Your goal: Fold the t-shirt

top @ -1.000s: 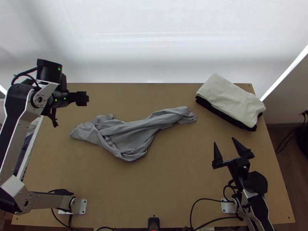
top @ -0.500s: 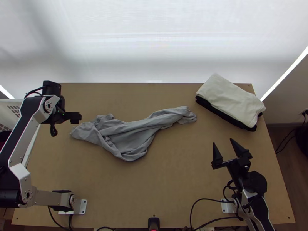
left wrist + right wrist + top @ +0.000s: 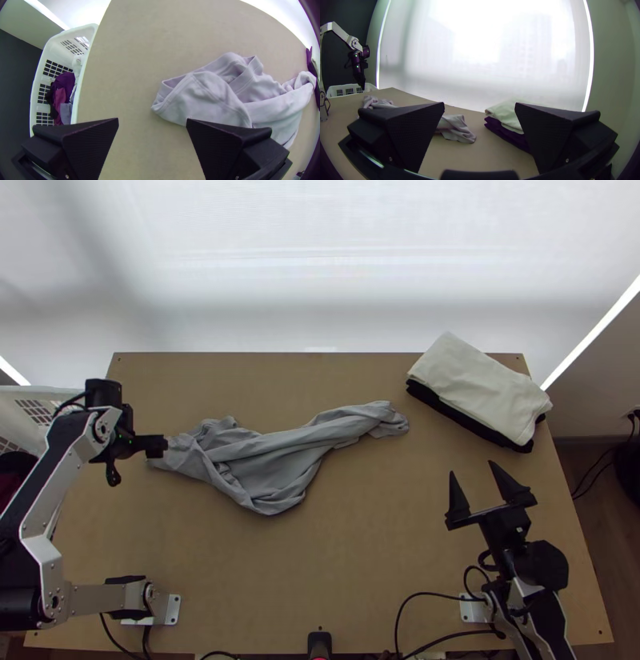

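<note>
In the top view, the grey t-shirt lies bunched and twisted on the table, a narrow end stretching to the right. My left gripper is over the shirt's left end; the left wrist view shows this gripper open, nothing between its fingers, with the shirt below. My right gripper stands open at the table's right side, away from the shirt. In the right wrist view this gripper has its fingers apart, and the shirt lies beyond them.
A folded white cloth rests on a folded black one at the table's back right. Beside the table's left edge stands a white laundry basket holding dark and light clothes. Cables run along the near edge.
The left arm has come toward the near side of the table, its gripper now over the shirt's left end. The right gripper has shifted slightly right. The shirt lies unchanged.
</note>
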`<state>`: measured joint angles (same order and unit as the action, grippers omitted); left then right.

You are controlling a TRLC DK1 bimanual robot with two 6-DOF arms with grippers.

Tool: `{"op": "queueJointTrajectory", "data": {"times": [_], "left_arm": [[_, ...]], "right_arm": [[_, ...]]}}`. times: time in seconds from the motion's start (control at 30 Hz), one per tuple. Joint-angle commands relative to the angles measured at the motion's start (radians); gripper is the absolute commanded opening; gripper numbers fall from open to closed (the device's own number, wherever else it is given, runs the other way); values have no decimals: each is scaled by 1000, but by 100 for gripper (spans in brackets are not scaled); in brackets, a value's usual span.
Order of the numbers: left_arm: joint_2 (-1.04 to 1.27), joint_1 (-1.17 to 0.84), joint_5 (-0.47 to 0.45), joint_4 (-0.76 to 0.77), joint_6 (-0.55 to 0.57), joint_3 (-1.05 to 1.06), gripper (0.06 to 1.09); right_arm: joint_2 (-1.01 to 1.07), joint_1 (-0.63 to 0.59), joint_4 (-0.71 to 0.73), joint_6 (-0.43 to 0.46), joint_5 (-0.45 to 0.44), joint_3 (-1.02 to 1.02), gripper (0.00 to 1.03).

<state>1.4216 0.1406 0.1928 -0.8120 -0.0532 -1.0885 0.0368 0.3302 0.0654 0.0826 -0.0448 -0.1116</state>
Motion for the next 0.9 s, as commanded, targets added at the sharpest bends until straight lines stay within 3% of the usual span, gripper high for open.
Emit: {"op": "queueJointTrajectory", "data": {"times": [0.0, 0.4, 0.5, 0.6, 0.73, 0.77, 0.8, 0.87], "left_arm": [[-16, 5, -26, 68, -48, 87, 105], [71, -1, -33, 274, -60, 159, 103], [103, -4, -35, 284, -68, 159, 103], [142, -9, -33, 290, -82, 160, 94], [174, -6, -33, 292, -96, 160, 94], [172, -6, -33, 292, -103, 167, 88], [165, -9, -33, 312, -108, 176, 70], [131, -9, -33, 399, -108, 202, 16]], "right_arm": [[103, 17, 17, 25, -6, -96, 99], [520, 17, -38, -15, -4, -456, 99], [606, 17, -102, -63, -4, -576, 99], [652, 17, -144, -84, -4, -655, 99], [683, 29, -188, -92, -3, -721, 99], [689, 29, -196, -92, -4, -734, 99], [693, 29, -202, -92, -4, -743, 99], [701, 29, -208, -92, -4, -755, 99]]}}
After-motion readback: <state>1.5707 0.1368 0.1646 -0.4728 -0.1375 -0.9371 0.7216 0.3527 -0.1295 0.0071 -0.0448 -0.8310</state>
